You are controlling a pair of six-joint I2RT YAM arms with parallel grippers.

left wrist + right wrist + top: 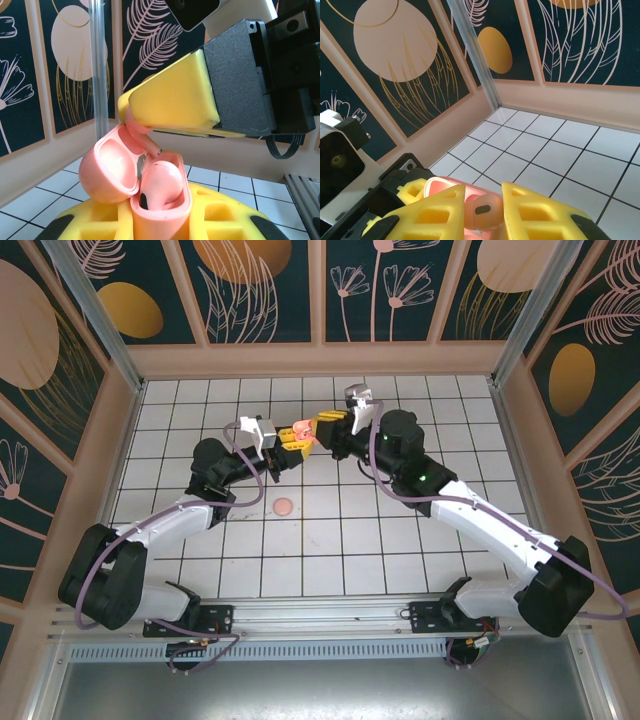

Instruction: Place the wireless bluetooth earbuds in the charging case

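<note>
Here, my right gripper is pinched closed on a coral-pink earbud, which sits squarely between its two yellow foam fingers. I judge it is gripped by the head so the stem stays free. In the left wrist view that stem pokes out from under the fingertip and slants downward.

Just beneath the right gripper's tip is the coral-pink charging case. It is open, with its lid swung back and off to one side of the approaching finger, so the mouth faces up toward the earbud. The stem's end sits just above the mouth, over the gap between the lid and a seated earbud that already fills one well. I cannot tell whether the stem touches the rim.

Below the case, my left gripper is clamped shut on its lower body, holding it upright in the air. I read this as a steadying hold, so the case cannot slide or tip as the stem goes in.

Both grippers meet well above the white tiled table. On the tiles, below the left gripper and nearer the bases, lies a small round pinkish object, too small to identify.
</note>
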